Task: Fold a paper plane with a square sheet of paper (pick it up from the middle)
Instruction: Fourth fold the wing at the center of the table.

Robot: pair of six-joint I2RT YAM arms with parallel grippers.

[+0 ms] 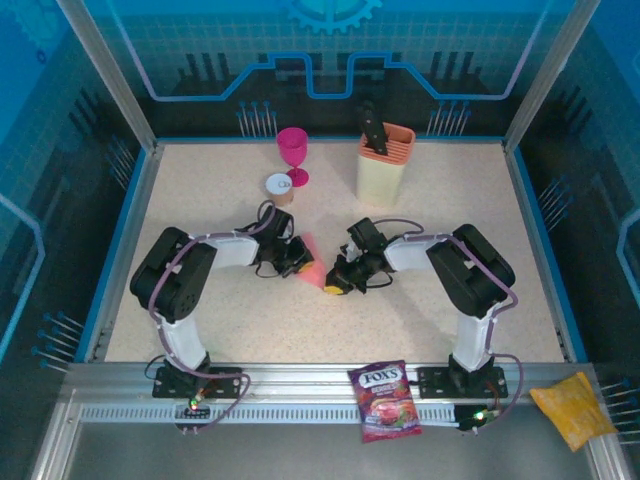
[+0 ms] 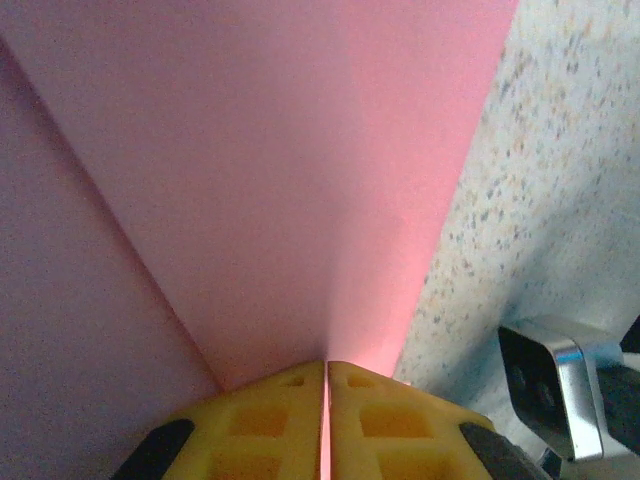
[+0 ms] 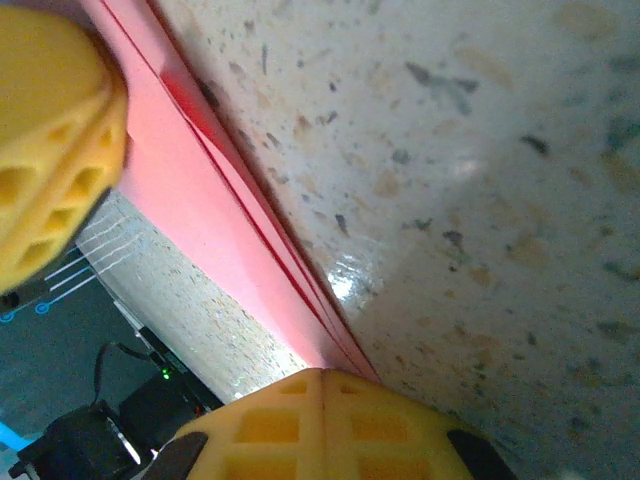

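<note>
Item, centre of the speckled table (image 1: 200, 200): we list the paper plane (image 1: 309, 255), salmon-pink, matte, a narrow pointed triangle lying between the two wrists, which cover much of it from above

Left gripper (image 1: 298, 266): we find its yellow pads (image 2: 270, 420) slightly apart over the paper, a thin pink line showing between them (image 2: 327, 392); from its wrist the paper (image 2: 280, 180) spreads away as a broad flat panel with one straight crease running to the upper left

Right gripper (image 1: 331, 287): closed on the opposite end (image 3: 322, 400); here the paper (image 3: 200, 210) shows as a slim band of several stacked folded layers, with a left pad (image 3: 50, 150) close against it

Around, well apart from the paper: small round tub (image 1: 279, 186) beside a magenta goblet (image 1: 293, 150) at the back; purple candy bag (image 1: 383, 400) on the near rail; cream holder (image 1: 385, 160) with a black handle, back right; yellow snack bag (image 1: 572, 408) at the near right corner
</note>
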